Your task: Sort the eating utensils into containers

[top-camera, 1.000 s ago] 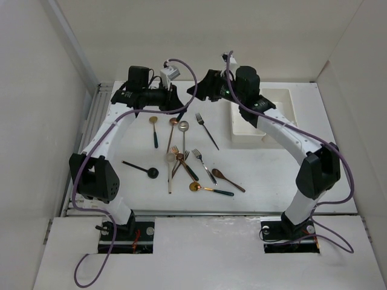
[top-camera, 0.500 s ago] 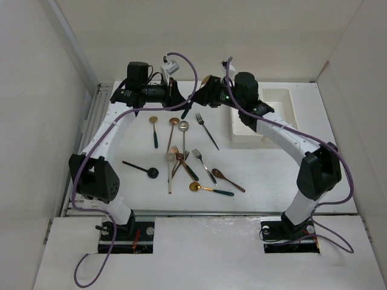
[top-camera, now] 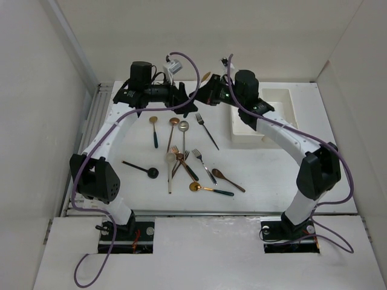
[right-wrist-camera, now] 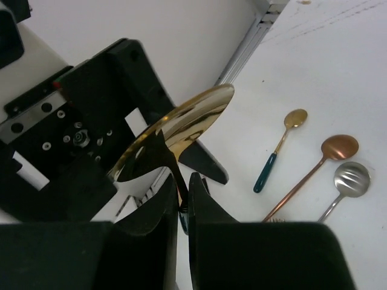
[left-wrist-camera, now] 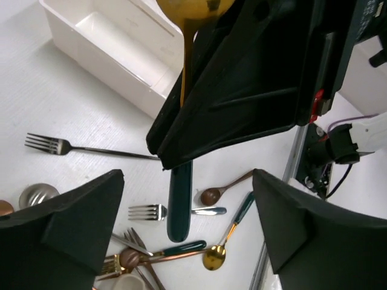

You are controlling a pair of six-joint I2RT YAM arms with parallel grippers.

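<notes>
Transfer noted: the gold-bowled, teal-handled metal spoon (top-camera: 206, 77) has risen clear of the bench (top-camera: 272, 175), just left of the white plastic twin bins (top-camera: 245, 139). Right jaws pinch its neck; left jaws gape wide, empty. We judge binning follows.

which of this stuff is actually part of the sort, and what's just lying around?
Job:
- gold spoon, held in the right gripper
- left gripper, open beside it
- loose spoons and forks
- white bins

Not job:
- purple cables
- metal rail at far left
</notes>
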